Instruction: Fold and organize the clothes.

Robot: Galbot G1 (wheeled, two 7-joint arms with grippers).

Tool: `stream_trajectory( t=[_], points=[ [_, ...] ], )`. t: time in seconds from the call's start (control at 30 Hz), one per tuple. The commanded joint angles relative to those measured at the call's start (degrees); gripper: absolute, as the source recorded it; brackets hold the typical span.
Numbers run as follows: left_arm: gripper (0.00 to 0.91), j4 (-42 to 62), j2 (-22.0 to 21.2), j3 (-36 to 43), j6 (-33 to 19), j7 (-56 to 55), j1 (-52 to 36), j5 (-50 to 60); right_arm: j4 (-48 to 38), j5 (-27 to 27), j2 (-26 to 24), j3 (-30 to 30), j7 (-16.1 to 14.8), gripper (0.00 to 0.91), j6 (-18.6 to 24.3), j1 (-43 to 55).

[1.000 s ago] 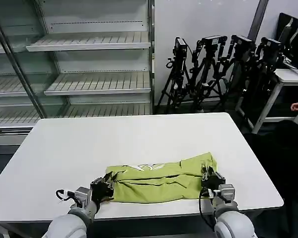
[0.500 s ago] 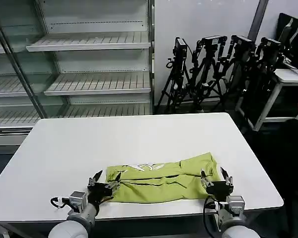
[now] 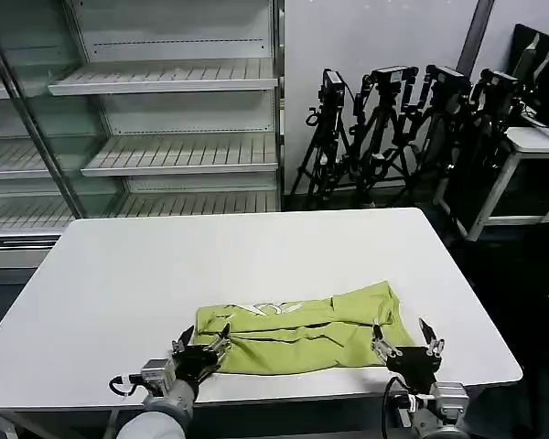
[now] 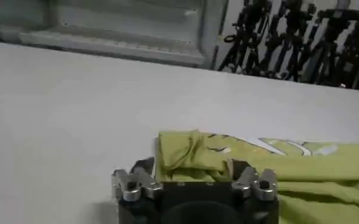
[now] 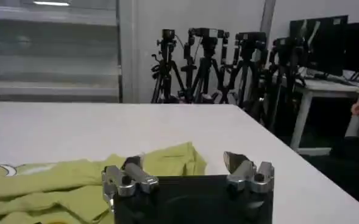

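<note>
The shirt [image 3: 297,326] lies as a long, flattened band near the front edge of the white tabletop [image 3: 256,251], its long axis running side to side — one end toward each arm, so neither is clearly nearer. The left hand [image 3: 201,350] sits at the band's left end, fingers spread apart, holding nothing; the right hand [image 3: 405,341] sits just off the right end, fingers likewise apart and empty. Any next grasp would likely start from the two ends. The fabric is thin, soft lime yellow-green cloth, rumpled into lengthwise creases, with a white printed design showing along the far edge — limp stuff that should sag once lifted.
</note>
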Motion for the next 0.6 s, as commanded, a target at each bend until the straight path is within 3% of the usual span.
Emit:
stream_trajectory(
  t=[0.03,0.27,0.6],
  points=[
    [0.02,1.4,-3.8,0.2,0.6,-0.7,0.2,0.0,1.9,-0.2,0.4,0.5,-0.3,0.907,0.2,-1.8],
    [0.01,0.7,-4.3,-0.8,0.3,-0.4,0.7,-3.1,2.4,-0.1,1.0,0.2,0.1,0.907,0.1,-1.9],
    [0.01,-3.8,-3.1,-15.1,0.6,0.9,2.1,-27.7,3.3,0.6,0.7,0.7,-0.1,0.907,-0.1,-1.5]
  ],
)
